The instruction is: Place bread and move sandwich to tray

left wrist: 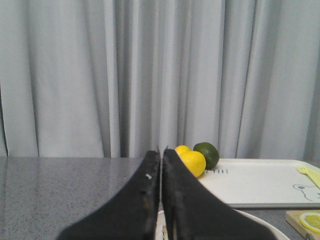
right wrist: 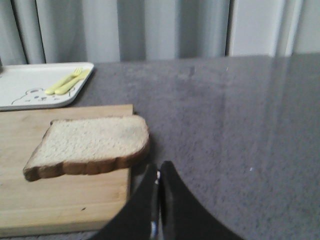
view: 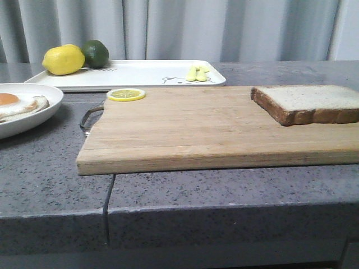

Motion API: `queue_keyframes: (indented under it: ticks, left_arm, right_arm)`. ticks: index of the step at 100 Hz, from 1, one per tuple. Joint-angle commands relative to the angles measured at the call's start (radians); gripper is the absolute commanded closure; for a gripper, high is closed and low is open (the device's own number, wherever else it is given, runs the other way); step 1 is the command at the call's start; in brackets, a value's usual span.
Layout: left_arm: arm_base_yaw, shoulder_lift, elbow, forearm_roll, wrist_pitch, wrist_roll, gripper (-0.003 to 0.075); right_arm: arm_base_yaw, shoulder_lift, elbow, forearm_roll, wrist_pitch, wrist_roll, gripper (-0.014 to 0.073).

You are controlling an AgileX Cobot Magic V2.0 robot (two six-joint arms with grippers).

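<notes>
Bread point(view: 309, 102), one pale speckled slice with a dark brown crust, lies flat at the right end of a wooden cutting board point(view: 185, 129) on the bench, open to a grasp. Just beside it, the right end effector point(right wrist: 158, 200) is pressed together; so is the left end effector point(left wrist: 161, 200), near the white plate point(view: 140, 73).

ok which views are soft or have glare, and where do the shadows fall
Front view: fairly sharp, cutting board shading the counter below its near edge. Left wrist view: left gripper a dark blur. Right wrist view: soft overall, pale sheen on the counter, shadow beside the bread.
</notes>
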Motion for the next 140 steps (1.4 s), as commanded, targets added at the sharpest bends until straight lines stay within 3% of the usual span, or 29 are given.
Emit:
queue_keyframes:
  ticks: [1,10,29,46,55,70,77,119,140]
  left_arm:
    - [0.001,0.050,-0.091,-0.002,0.062,-0.003,0.0740]
    - [-0.003,0.104,-0.137,-0.002,0.121,-0.003,0.0740]
    - [-0.003,0.190,-0.198,-0.017,0.137,-0.003,0.0740]
    - [-0.003,0.254,-0.247,-0.049,0.152,-0.003,0.0740]
    - [-0.003,0.292,-0.266,-0.049,0.173,-0.003,0.0740]
    - [-0.003,0.341,-0.287,-0.049,0.207,-0.003,0.0740]
    - [-0.003,0.353,-0.289,-0.049,0.207,-0.003,0.0740]
    - [-0.003,0.359,-0.289,-0.049,0.209,-0.003,0.0740]
    - [-0.003,0.359,-0.289,-0.049,0.209,-0.003,0.0740]
  right_arm:
    - [-0.003,0.089,-0.108,0.062,0.090,0.010,0.0655]
    - [-0.001,0.157,-0.150,0.051,0.139,-0.001,0.0655]
    - [-0.001,0.224,-0.160,0.032,0.055,-0.002,0.0655]
    - [-0.001,0.332,-0.243,0.028,0.079,-0.002,0.0618]
    - [-0.001,0.414,-0.310,0.028,0.117,-0.002,0.0505]
    - [-0.001,0.576,-0.424,0.028,0.171,0.003,0.0182]
    - [-0.001,0.648,-0.479,0.028,0.190,0.014,0.0120]
    - [-0.035,1.048,-0.815,0.077,0.408,-0.037,0.0121]
    - [-0.150,1.234,-0.965,0.303,0.600,-0.242,0.0121]
